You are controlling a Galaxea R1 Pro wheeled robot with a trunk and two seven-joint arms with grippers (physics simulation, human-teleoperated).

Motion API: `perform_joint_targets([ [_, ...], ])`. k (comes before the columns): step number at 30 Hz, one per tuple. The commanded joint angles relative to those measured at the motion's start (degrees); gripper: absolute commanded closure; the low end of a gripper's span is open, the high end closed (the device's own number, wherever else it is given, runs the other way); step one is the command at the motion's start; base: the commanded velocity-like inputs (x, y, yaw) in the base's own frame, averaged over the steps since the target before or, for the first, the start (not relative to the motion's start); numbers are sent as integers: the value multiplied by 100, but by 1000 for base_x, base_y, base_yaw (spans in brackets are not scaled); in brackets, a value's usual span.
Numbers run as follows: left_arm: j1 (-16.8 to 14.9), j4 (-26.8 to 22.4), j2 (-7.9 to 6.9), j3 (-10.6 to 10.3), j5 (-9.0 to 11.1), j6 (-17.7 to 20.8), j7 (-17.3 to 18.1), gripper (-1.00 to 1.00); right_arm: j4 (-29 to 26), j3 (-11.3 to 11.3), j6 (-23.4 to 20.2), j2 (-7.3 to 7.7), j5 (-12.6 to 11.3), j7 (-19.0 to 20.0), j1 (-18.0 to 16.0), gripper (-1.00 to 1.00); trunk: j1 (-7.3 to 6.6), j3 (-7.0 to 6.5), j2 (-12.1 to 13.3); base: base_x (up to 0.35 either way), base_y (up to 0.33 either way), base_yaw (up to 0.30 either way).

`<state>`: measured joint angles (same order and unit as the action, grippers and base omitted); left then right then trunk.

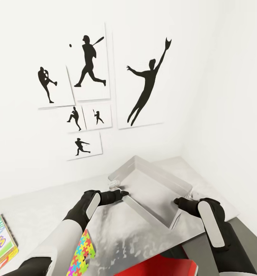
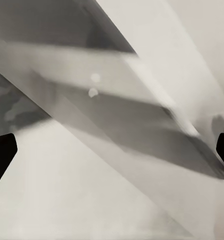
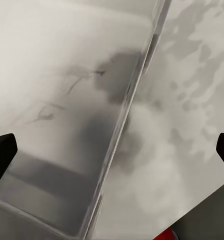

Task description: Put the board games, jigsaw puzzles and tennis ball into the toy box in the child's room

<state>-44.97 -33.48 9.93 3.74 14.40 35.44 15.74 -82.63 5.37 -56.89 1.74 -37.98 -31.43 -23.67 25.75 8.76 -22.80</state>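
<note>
Head view first: the translucent grey rectangular toy box [image 1: 151, 188] sits on the mottled grey tabletop [image 1: 117, 237], angled with one corner toward the white wall and nothing visible inside it. The black left gripper [image 1: 122, 193] is right at the box's near-left corner, fingertips close against the rim; the black right gripper [image 1: 177, 200] sits just off the near-right edge. Both wrist views show dark fingertips at the far sides of the frame (so both jaws stand wide), with the box's wall running between them.

There's open tabletop in front of the box between the two arms. The white wall with black baseball-silhouette posters [image 1: 90, 65] closes in behind, and a side wall hems the right. A multicoloured jigsaw puzzle box [image 1: 81, 255] lies by the left forearm, a colourful board game box [image 1: 0, 245] near the table's left edge, and a red chair stands beyond the near edge.
</note>
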Motion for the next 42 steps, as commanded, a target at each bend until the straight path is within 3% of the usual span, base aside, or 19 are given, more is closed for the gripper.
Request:
perform_joint_targets([
  [1, -3, -1, 7, 34, -34, 42, 8, -100, -3, -1, -15, 2, -60, -56, -6, -100, 4, 13, -12, 0, 0, 0],
  [39, -3, -1, 7, 30, -34, 44, 11, -100, 18, -1, -15, 2, -61, -56, -6, -100, 4, 64, -12, 0, 0, 0],
  [40, -3, -1, 7, 30, -34, 45, 12, 100, 19, -1, -15, 2, -61, -56, -6, -100, 4, 64, -12, 0, 0, 0],
  [41, -3, -1, 7, 30, -34, 48, 14, 100, 19, -1, -15, 0, -61, -56, -6, 100, 4, 64, -12, 0, 0, 0],
  [42, -3, -1, 7, 30, -34, 49, 15, 100, 19, -1, -15, -1, -61, -56, -6, 100, 4, 64, -12, 0, 0, 0],
])
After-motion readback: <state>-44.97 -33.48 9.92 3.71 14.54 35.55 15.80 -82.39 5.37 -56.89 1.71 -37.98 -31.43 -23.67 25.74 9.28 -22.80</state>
